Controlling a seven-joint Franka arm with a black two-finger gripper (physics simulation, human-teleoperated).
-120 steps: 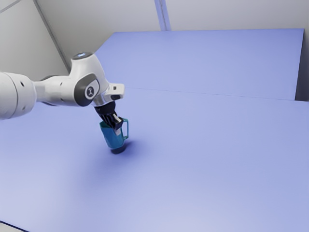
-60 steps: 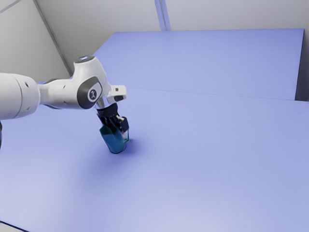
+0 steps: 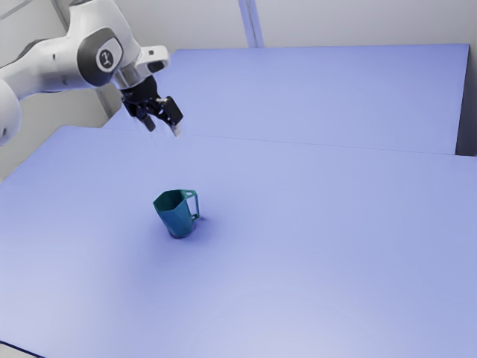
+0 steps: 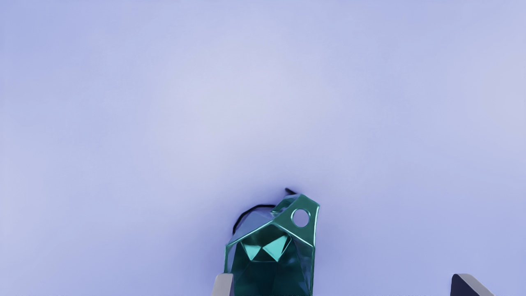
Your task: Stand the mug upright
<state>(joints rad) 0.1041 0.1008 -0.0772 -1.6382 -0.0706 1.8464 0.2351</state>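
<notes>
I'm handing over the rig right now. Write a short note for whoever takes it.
Gripper: open and empty, up above the table, clear of the mug.
Mug: on the table, standing on its base, mouth up, handle toward the exterior view's right.
Done: mug set upright and released.
Left: apparently nothing but a check that it stands steady; I'd keep the fingers away from its rim.
</notes>
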